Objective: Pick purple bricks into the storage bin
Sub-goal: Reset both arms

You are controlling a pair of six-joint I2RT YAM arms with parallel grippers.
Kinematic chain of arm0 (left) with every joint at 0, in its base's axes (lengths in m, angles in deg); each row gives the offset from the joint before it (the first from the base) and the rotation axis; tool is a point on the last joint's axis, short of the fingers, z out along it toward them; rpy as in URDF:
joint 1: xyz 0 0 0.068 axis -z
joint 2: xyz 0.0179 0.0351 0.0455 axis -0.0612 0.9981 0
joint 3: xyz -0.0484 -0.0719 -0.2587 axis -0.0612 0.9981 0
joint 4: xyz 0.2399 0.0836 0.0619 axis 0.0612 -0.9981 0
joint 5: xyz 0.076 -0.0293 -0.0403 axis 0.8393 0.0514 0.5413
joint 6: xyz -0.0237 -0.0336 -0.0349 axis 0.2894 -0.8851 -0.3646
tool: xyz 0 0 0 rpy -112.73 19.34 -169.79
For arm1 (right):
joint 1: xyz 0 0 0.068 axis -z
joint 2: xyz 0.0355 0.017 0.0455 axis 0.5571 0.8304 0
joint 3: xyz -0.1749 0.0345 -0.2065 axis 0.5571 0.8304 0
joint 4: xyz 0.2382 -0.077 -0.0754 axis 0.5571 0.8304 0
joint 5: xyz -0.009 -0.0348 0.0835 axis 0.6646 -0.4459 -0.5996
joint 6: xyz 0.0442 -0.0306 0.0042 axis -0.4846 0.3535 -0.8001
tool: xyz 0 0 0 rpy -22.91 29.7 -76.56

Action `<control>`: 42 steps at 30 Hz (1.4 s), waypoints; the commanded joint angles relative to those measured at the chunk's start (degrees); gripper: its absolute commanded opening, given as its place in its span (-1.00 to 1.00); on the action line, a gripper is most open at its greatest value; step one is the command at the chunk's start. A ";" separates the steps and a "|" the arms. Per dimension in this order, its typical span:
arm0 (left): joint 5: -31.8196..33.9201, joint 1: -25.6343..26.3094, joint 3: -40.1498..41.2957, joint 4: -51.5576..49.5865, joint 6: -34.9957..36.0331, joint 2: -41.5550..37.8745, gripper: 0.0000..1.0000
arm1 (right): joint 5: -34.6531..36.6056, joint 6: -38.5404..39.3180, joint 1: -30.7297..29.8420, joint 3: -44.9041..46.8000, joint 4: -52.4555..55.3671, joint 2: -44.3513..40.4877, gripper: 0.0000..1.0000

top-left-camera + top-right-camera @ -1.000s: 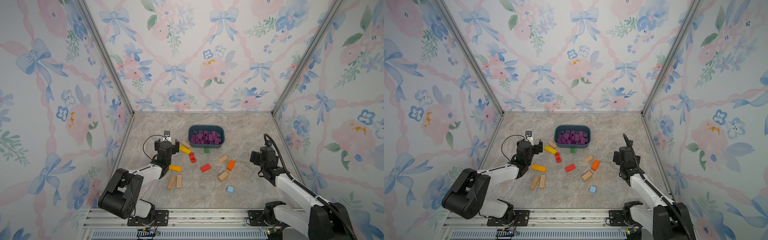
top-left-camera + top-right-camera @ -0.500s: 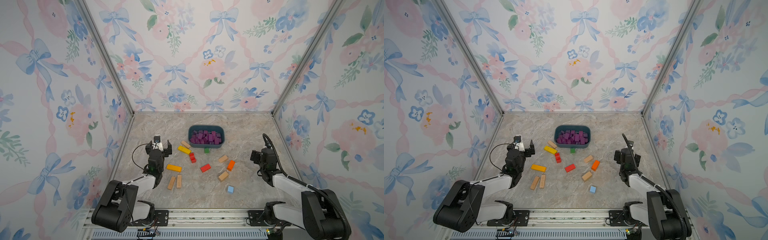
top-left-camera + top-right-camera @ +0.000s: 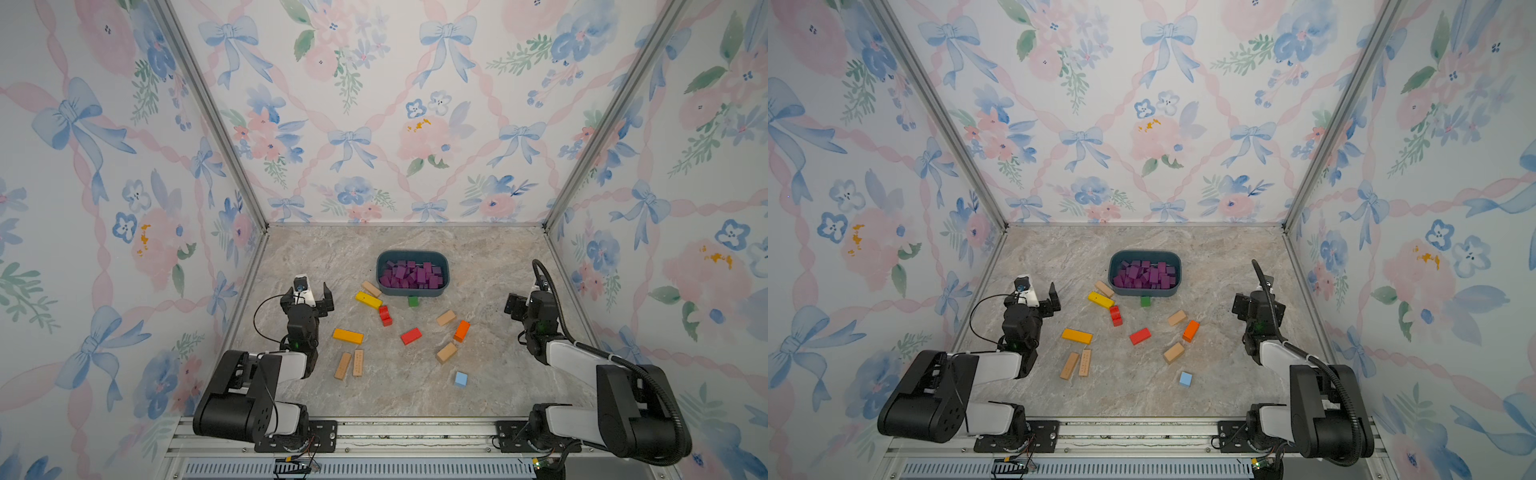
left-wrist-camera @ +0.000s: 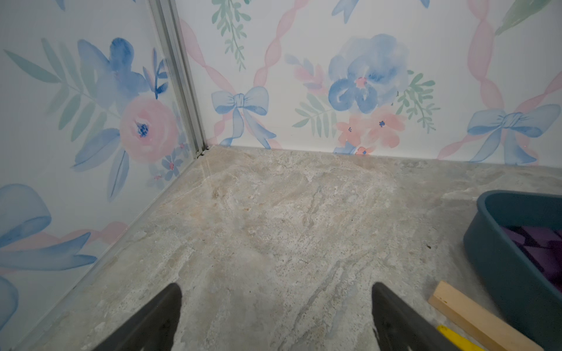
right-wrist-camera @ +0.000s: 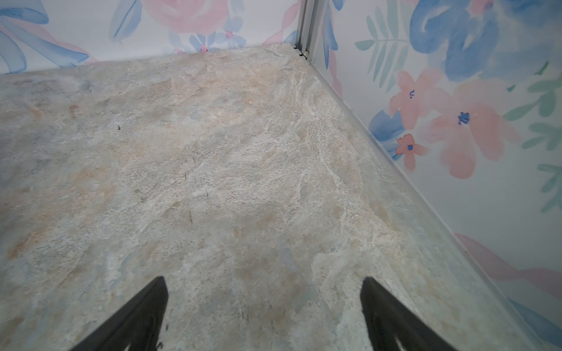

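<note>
The storage bin stands at the middle back of the floor. A pile of purple bricks fills it. No purple brick shows on the floor outside it. My left gripper hovers left of the bin, open and empty, over bare floor. The left wrist view shows its jaws wide apart, with the bin's wall and purple bricks at the edge. My right gripper is near the right wall, open, holding nothing.
Loose blocks lie in front of the bin: yellow, green, two red, orange, several tan, and a light blue cube. Wallpapered walls close three sides.
My left gripper has drawn back leftward, away from the bin. The right gripper has barely moved. Both grippers stayed open.
</note>
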 commanded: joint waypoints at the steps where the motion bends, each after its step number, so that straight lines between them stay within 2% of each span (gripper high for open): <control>1: -1.91 -0.76 -0.43 4.69 -0.90 3.49 0.96 | -4.18 1.26 0.34 2.94 -7.30 0.26 0.94; 4: -3.50 -0.95 0.33 6.40 -0.49 4.25 0.96 | -4.74 2.60 -0.54 3.65 -8.58 0.49 0.94; 7: -6.52 -0.95 1.09 8.70 0.79 5.47 0.96 | -3.48 6.47 -3.94 5.30 -15.05 2.85 0.94; 9: -6.88 -0.82 2.94 13.04 1.12 6.56 0.96 | -3.75 6.03 -3.70 6.01 -14.51 2.06 0.94; 12: -6.11 -0.18 3.25 14.46 1.80 6.82 0.96 | -8.27 7.05 -3.12 10.16 -26.82 5.76 0.94; 14: -4.21 0.87 3.46 14.55 2.31 6.52 0.96 | -6.96 7.66 -3.94 9.35 -21.71 3.96 0.94; 16: -3.44 1.17 3.36 14.45 2.43 6.69 0.96 | -6.35 7.95 -4.26 10.47 -26.33 5.33 0.94; 19: -4.97 0.04 2.93 14.47 1.73 7.19 0.96 | -7.04 7.18 -3.56 9.40 -23.29 4.72 0.94; 24: -4.64 1.08 4.08 14.70 2.68 6.16 0.96 | -7.95 6.50 -2.73 9.20 -22.89 4.70 0.94; 29: 0.83 0.83 6.78 20.39 0.31 6.22 0.96 | -7.87 6.59 -2.83 9.27 -23.06 4.70 0.94; 32: -1.95 2.64 7.07 20.56 3.40 6.16 0.96 | -7.87 6.59 -2.77 9.27 -23.02 4.70 0.94; 35: -1.38 4.42 8.77 24.74 5.66 6.60 0.96 | -7.87 6.61 -2.78 9.27 -23.06 4.70 0.94; 38: -1.76 3.83 6.94 23.42 5.53 7.71 0.96 | -7.87 6.62 -2.82 9.27 -23.00 4.70 0.94; 42: -2.21 0.85 2.87 15.03 1.86 7.40 0.96 | -7.87 6.59 -2.83 9.28 -22.98 4.70 0.94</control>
